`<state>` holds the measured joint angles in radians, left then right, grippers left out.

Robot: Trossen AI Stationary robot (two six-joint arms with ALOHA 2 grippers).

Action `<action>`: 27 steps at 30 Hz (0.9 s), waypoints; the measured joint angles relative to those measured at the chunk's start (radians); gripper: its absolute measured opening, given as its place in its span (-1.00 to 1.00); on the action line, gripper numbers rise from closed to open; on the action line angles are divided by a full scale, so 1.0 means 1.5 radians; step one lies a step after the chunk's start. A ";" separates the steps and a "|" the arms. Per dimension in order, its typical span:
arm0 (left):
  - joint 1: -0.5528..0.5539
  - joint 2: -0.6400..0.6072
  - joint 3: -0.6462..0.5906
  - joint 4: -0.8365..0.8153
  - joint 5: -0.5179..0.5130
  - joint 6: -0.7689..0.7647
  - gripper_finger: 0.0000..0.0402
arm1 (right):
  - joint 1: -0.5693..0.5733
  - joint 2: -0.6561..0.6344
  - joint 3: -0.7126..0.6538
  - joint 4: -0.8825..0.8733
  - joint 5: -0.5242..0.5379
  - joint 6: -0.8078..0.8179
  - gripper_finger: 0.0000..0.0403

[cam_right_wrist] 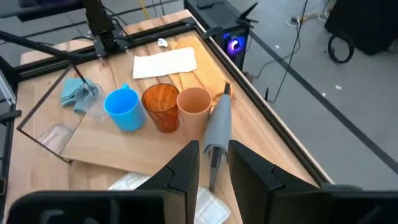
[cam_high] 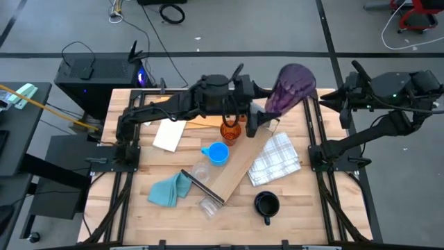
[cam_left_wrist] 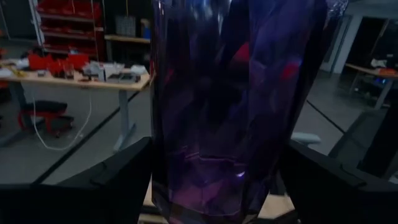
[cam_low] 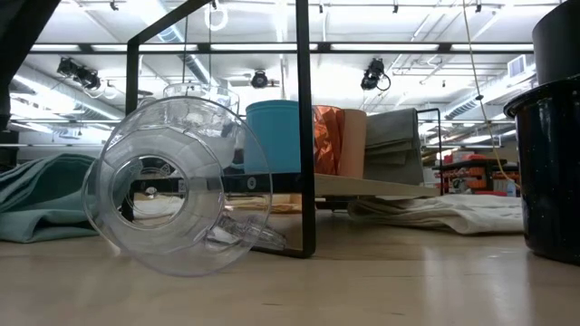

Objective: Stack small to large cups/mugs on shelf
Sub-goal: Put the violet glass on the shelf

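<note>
My left gripper point(cam_high: 269, 111) is shut on the purple tumbler point(cam_high: 293, 87), held high over the table's far right part; the tumbler fills the left wrist view point(cam_left_wrist: 236, 93). The light-wood shelf point(cam_high: 236, 167) lies slantwise on the table. On it stand the light blue mug point(cam_right_wrist: 124, 109), the amber translucent cup point(cam_right_wrist: 161, 107) and the tan cup point(cam_right_wrist: 194, 102) in a row, on their bases. The black cup point(cam_high: 266, 204) stands near the front edge. Clear cups point(cam_high: 203, 187) lie by the shelf's near end frame, one on its side point(cam_low: 163, 195). My right gripper point(cam_right_wrist: 213, 165) waits at the far right, slightly open and empty. My left gripper pinches the purple tumbler's wall near its narrower base end point(cam_left_wrist: 186, 186) between its two fingers point(cam_left_wrist: 118, 180), one on each side. The tumbler is lifted clear of table and shelf. It is tilted, its wider end point(cam_high: 300, 73) pointing away from the gripper toward the far right.
A teal cloth point(cam_high: 170, 189) lies front left, a white checked cloth point(cam_high: 275, 160) right of the shelf, and a pale paper sheet point(cam_high: 170, 135) left of the cups. A grey cloth is beside the tan cup. Black frame rails point(cam_high: 319, 132) run along both table sides.
</note>
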<state>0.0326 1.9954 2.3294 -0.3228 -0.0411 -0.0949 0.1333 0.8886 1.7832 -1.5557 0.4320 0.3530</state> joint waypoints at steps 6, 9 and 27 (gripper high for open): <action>0.002 0.003 -0.001 0.040 -0.017 -0.036 0.60 | 0.000 0.011 -0.004 0.010 -0.028 -0.045 -0.54; 0.003 0.002 -0.001 0.081 -0.021 -0.042 0.60 | 0.000 0.028 -0.005 0.009 -0.051 -0.103 -0.54; -0.003 0.002 -0.001 0.094 -0.075 -0.051 0.60 | -0.074 0.144 -0.005 -0.010 0.118 -0.166 0.83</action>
<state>0.0280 1.9987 2.3272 -0.1820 -0.1541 -0.1713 0.0224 1.1045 1.7752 -1.5711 0.6094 0.1044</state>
